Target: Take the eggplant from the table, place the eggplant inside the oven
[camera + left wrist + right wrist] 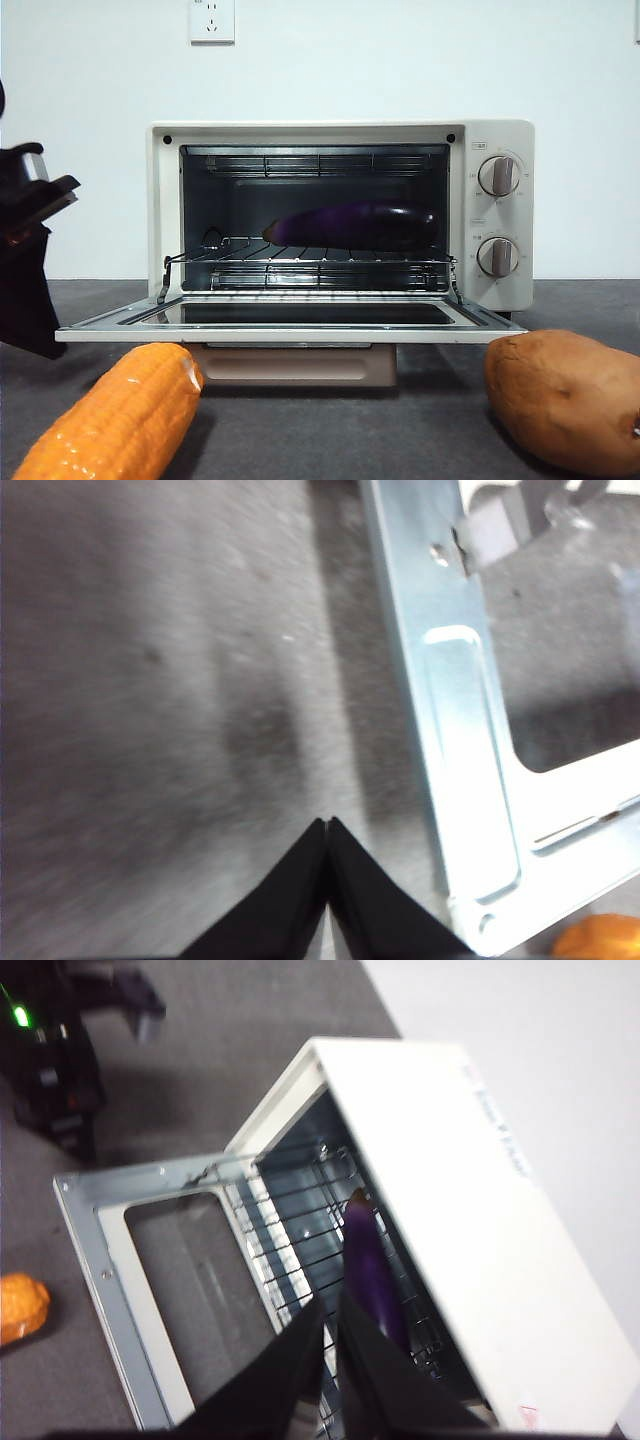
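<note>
Oven stands on the table with its door folded down flat and the cavity open to the front view. Contents: one item only, the eggplant, lying on the wire rack inside the cavity, toward the right half of the opening as the front view shows it. Its long axis runs side to side across the oven, roughly level; the narrower end points to the left of the front view, the blunter, thicker end to the right near the knob side. Which end carries the stem cannot be told. The right wrist view confirms the eggplant resting lengthwise on the rack bars, parallel to the oven's back wall.

Outside the oven, an orange corn cob lies on the table in front of the door's left corner, and a brown sweet potato lies in front of the right side; both are apart from the oven.

Left gripper is over bare table just beside the door's metal frame, jaws pressed together, holding nothing. Right gripper is above the oven and open door, jaws close together with only a thin gap, holding nothing.
</note>
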Available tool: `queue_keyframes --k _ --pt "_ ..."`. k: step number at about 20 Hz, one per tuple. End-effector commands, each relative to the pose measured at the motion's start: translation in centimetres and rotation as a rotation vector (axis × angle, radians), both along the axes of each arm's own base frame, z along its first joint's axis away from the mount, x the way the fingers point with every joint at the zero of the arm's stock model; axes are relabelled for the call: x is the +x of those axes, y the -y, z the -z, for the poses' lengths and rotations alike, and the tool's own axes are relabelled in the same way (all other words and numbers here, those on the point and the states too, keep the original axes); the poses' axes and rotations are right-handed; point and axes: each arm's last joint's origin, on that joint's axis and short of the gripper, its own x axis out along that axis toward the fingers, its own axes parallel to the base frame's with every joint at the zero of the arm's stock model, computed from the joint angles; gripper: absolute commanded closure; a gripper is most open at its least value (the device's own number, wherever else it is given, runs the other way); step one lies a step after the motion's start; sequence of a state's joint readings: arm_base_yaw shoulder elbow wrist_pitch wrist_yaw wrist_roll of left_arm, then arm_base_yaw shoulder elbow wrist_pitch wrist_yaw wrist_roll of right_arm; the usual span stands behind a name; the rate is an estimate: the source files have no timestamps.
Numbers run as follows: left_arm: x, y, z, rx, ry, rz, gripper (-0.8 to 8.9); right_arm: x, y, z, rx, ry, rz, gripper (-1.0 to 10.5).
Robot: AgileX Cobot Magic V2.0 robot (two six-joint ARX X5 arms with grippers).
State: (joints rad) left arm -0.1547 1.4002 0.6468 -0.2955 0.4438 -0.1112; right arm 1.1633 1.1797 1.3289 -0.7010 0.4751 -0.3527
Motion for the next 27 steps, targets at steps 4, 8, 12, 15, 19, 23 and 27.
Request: queue_keyframes --k 4,8,12,15,19,23,27 --pt "1.2 0.3 0.9 -0.081 -0.045 0.064 8.08 -1.1 1.6 -1.5 0.072 -0.001 0.003 9.4" --pt "1.7 0.1 1.6 -0.154 -0.088 0.087 8.08 -1.5 2.7 -2.0 0.083 0.003 0.004 9.4" --pt "2.2 -0.2 2.2 -0.261 -0.112 0.114 8.08 -1.9 3.6 -2.3 0.096 0.002 0.007 9.4" --pt "2.3 -0.5 2.4 -0.305 -0.118 0.121 8.08 -2.1 4.2 -2.5 0.107 -0.005 0.013 9.4" --pt "2.5 -0.9 2.3 -0.351 -0.108 0.126 8.08 -2.3 4.6 -2.5 0.108 -0.013 0.018 9.4" --pt "2.7 -1.2 2.0 -0.424 -0.084 0.156 8.08 -2.5 5.0 -2.4 0.101 -0.029 0.025 9.4" --pt "3.0 -1.3 1.6 -0.49 -0.052 0.19 8.08 -2.5 5.1 -2.1 0.081 -0.059 0.039 9.4"
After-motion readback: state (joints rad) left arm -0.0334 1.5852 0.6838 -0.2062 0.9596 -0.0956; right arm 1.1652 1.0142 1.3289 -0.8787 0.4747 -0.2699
